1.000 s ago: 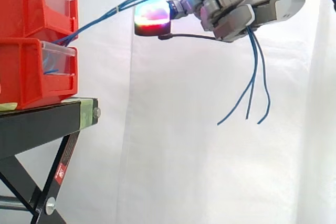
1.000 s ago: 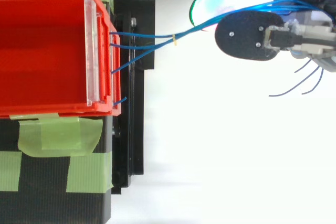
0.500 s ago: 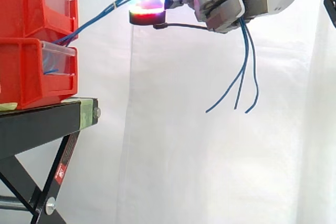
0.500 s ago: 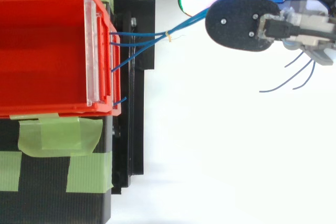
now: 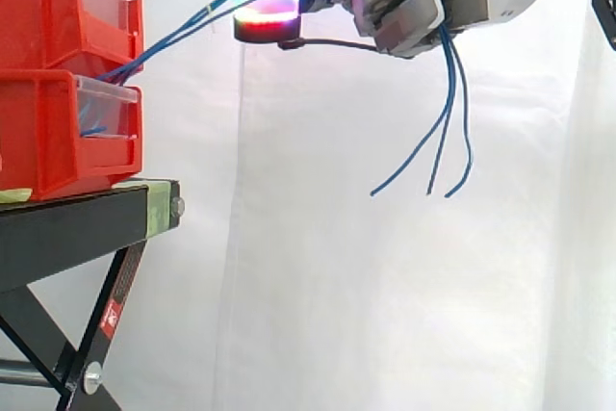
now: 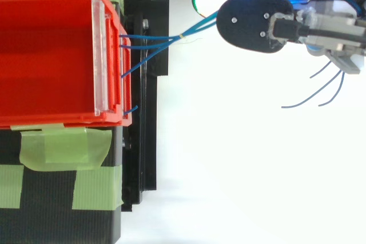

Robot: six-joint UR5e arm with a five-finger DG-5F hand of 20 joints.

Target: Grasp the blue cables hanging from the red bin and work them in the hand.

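Several blue cables (image 5: 188,31) run from the front of the lower red bin (image 5: 58,132) up and to the right, bound by a small tie (image 6: 183,37), into my hand (image 5: 409,7). The hand is high at the top right of the side view, fingers curled round the cables. Loose cable ends (image 5: 438,132) hang down below the hand and curl at their tips. From above, the hand (image 6: 320,24) sits right of the bin (image 6: 51,55), and a black pad back (image 6: 254,24) covers part of the cables. One short cable end (image 6: 132,108) sticks out of the bin front.
Two red bins are stacked on a black stand (image 5: 87,228) with green tape (image 6: 63,147) on its top. A white curtain hangs behind. Open space lies below and right of the hand.
The hand has moved up and toward the bins with the cables; the hanging ends swung left with it. The tie on the cables has shifted nearer the bin.
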